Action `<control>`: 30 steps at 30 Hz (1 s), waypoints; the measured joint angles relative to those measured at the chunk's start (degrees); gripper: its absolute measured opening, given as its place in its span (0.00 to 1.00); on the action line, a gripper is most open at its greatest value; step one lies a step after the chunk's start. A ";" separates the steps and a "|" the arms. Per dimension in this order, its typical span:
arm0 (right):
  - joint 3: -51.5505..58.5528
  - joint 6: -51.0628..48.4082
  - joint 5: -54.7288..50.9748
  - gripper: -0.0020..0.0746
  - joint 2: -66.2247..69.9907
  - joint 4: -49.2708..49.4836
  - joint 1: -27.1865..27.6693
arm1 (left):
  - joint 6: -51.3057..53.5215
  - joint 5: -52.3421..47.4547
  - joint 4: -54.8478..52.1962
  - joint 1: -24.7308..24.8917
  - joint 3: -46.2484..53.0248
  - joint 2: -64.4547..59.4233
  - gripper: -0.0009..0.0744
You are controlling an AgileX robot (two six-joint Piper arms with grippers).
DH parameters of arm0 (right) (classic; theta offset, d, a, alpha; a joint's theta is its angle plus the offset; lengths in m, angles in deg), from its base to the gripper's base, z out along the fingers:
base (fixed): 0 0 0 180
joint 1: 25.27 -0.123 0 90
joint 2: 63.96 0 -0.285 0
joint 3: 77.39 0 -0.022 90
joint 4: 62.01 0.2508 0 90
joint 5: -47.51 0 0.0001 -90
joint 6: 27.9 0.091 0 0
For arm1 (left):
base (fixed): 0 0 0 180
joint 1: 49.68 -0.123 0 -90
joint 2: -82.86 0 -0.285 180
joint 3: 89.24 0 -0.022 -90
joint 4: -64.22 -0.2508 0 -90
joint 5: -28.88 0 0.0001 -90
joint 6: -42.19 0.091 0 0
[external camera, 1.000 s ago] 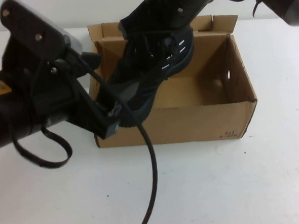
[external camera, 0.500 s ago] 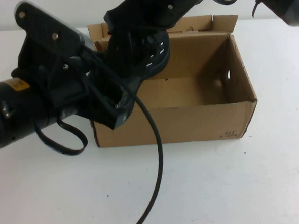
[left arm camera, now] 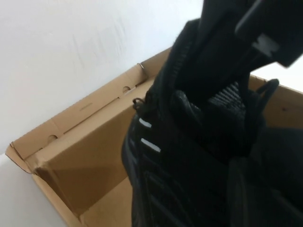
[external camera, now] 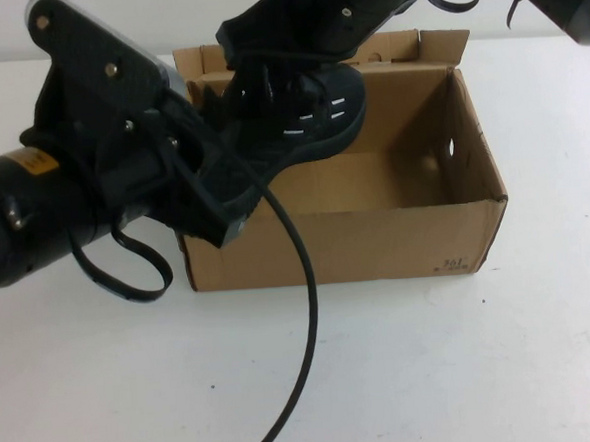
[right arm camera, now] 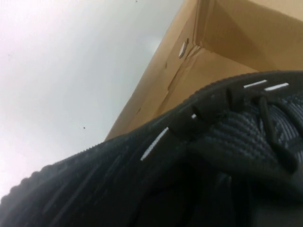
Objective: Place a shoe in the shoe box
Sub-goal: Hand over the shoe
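Your black mesh sneaker with white dashes [external camera: 305, 130] has swung flatter in the last 1 s, sole down, hanging over the left half of the brown corrugated cardboard shoe box [external camera: 376, 241]. Both arms are on it: right gripper [external camera: 296, 66] from above, left gripper [external camera: 228, 190] at the heel. Can't tell either claw's spread. Looks about ready to lower.

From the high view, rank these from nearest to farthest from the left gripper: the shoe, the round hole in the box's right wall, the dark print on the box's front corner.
Left gripper sits at the box's left front; right gripper is above the shoe.
1. Shoe: touching, over the box's left half.
2. Round hole: right wall.
3. Print: front right corner. These two are close; hole ranks marginally nearer.
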 joint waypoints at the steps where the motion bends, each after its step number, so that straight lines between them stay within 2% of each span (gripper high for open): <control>1: 0.00 0.00 0.00 0.02 0.00 0.26 0.00 | 0.00 -0.13 0.00 0.00 0.00 0.00 0.07; 6: 0.00 -0.28 0.00 0.02 0.00 0.45 0.00 | 0.00 -0.42 0.00 0.00 0.00 0.00 0.04; 14: 0.00 -7.78 0.00 0.02 0.00 1.54 0.00 | 0.00 -0.93 0.00 0.00 0.00 0.00 0.04; 17: 0.00 -10.61 0.00 0.05 0.00 2.51 0.00 | 0.00 -2.45 0.00 0.00 0.00 0.00 0.04; 22: -0.25 -12.76 0.72 0.20 -0.24 4.40 0.00 | 0.00 -4.86 0.00 0.00 0.00 0.20 0.04; 30: -0.36 -21.06 3.47 0.56 -3.18 5.15 0.00 | 1.04 -7.33 -0.19 0.00 0.11 3.34 0.04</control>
